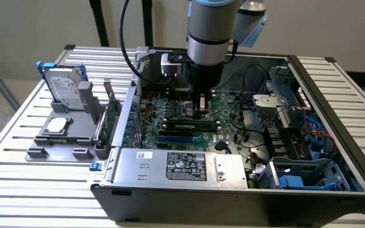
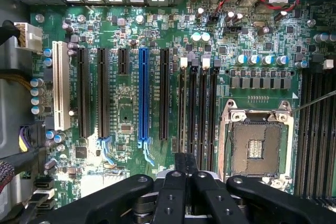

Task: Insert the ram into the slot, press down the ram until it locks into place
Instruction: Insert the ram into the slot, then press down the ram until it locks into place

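The ram (image 1: pixel 189 126), a long thin stick with dark chips, stands on edge in a black memory slot (image 1: pixel 169 129) on the motherboard inside the open case. My gripper (image 1: pixel 203 113) hangs straight down over the ram's right half, its tips at or just above the top edge; I cannot tell whether they touch. In the wrist view the gripper (image 2: pixel 184 163) is shut, its black fingers (image 2: pixel 172 195) pressed together over the near ends of the parallel black memory slots (image 2: pixel 202 114). The ram's thin top edge cannot be made out there.
A blue slot (image 2: pixel 143 98) and longer black card slots lie beside the memory slots, and the bare CPU socket (image 2: pixel 257 140) is on the other side. A power supply (image 1: pixel 179 166) and drive cage (image 1: pixel 303 175) fill the case front. Outside stand a green card (image 1: pixel 110 118) and hard drive (image 1: pixel 65 88).
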